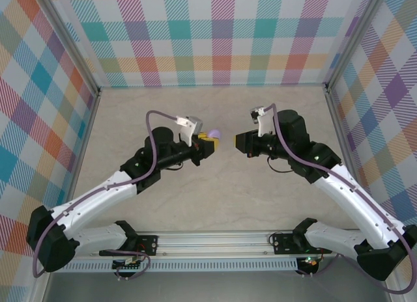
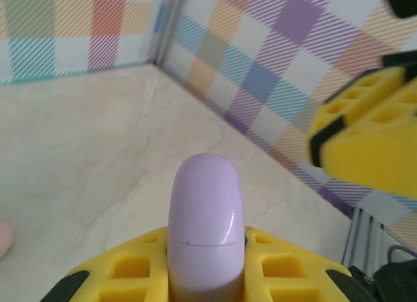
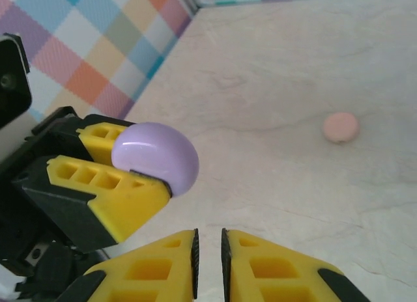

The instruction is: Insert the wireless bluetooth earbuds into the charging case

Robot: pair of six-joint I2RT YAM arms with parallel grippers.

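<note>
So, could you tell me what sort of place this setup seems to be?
Probably an enclosed test booth in a robotics lab, not a home or shop: plaid-printed panels wall in three sides of a pale stone-look tabletop, and an aluminium rail runs along its near edge.

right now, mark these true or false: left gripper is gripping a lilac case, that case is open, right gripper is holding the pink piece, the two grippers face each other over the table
1. The left gripper is shut on a lilac case. True.
2. That case is open. False: it is closed, with only a thin seam line across it.
3. The right gripper holds the pale pink round piece. False: its fingers are almost together with nothing between them, and the piece lies on the table.
4. The two grippers face each other over the table. True: there is a gap between them.
</note>
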